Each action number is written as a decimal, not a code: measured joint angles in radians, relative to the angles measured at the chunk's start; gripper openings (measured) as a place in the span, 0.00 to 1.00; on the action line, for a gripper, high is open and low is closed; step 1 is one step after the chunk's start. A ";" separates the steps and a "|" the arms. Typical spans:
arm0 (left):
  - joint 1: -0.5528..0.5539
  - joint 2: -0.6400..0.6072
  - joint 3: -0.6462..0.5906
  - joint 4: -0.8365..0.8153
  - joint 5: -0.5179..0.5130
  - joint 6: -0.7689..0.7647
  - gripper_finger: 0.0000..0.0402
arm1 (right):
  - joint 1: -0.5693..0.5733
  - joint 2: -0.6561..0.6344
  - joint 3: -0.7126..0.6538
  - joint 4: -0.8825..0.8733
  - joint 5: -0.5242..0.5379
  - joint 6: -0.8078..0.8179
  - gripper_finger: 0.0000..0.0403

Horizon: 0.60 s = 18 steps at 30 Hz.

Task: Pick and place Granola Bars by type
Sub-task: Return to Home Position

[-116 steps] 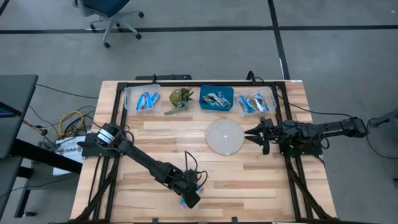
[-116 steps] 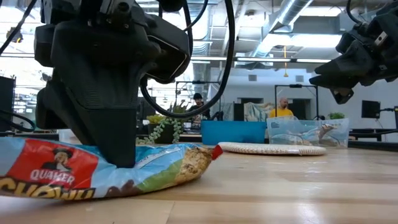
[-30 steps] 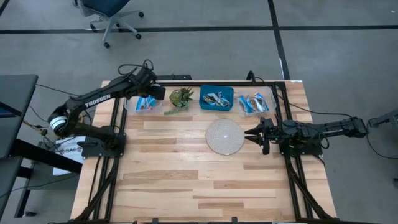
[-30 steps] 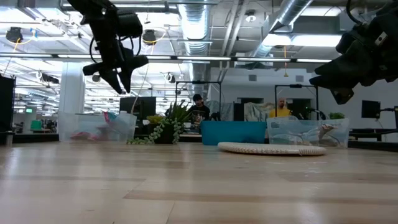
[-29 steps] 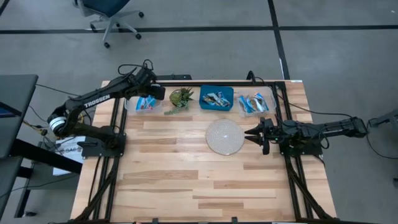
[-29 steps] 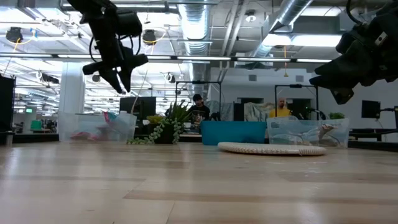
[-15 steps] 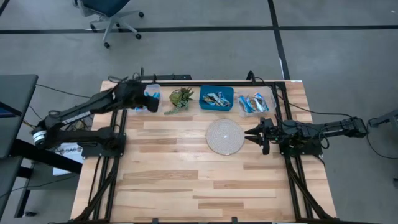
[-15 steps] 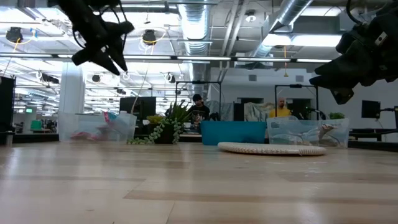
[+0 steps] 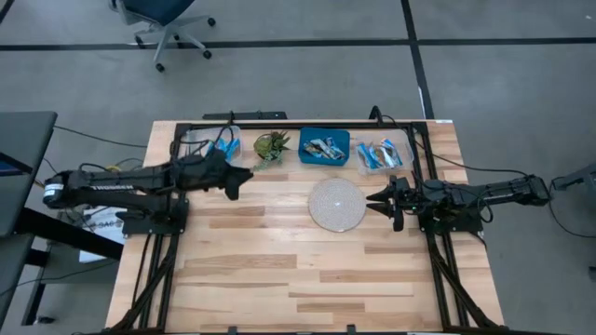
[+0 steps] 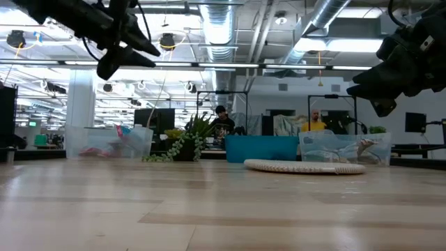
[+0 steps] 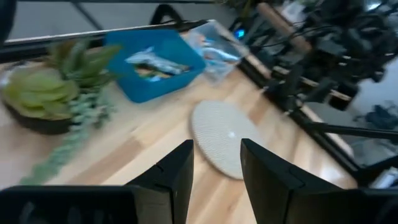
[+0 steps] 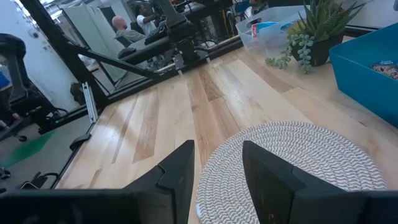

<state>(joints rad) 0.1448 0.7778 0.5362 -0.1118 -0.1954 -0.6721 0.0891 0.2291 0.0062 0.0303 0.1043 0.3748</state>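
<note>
Far left, the red-ended Granola Bars (image 9: 223, 146) are lying in the left transparent bin (image 9: 207, 140). The left gripper (image 9: 244, 177), spread and empty, is pulling back from over that bin toward rest. Other bars are sitting in the blue bin (image 9: 303, 147) and right bin (image 9: 403, 147). The right gripper (image 9: 372, 198), also spread, is waiting near the disc (image 9: 336, 205); sorting is looking finished.

White lettering along the left arm (image 9: 112, 185) reads TROSSEN in the high view, small but just legible. The bars (image 9: 377, 154) at the table's far edge carry print too small to make out. No other text, number or sign can be read in any view.
</note>
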 joint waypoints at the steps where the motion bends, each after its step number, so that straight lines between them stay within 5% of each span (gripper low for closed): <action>1: -0.014 -0.007 -0.022 0.034 -0.003 -0.001 0.31 | 0.000 0.000 0.000 0.000 0.000 0.000 0.32; 18: -0.154 -0.293 -0.217 0.097 0.009 0.075 0.31 | 0.000 0.000 0.000 0.000 0.000 0.000 0.32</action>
<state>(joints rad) -0.0092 0.4849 0.3188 -0.0151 -0.1860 -0.5973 0.0894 0.2291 0.0062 0.0303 0.1040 0.3746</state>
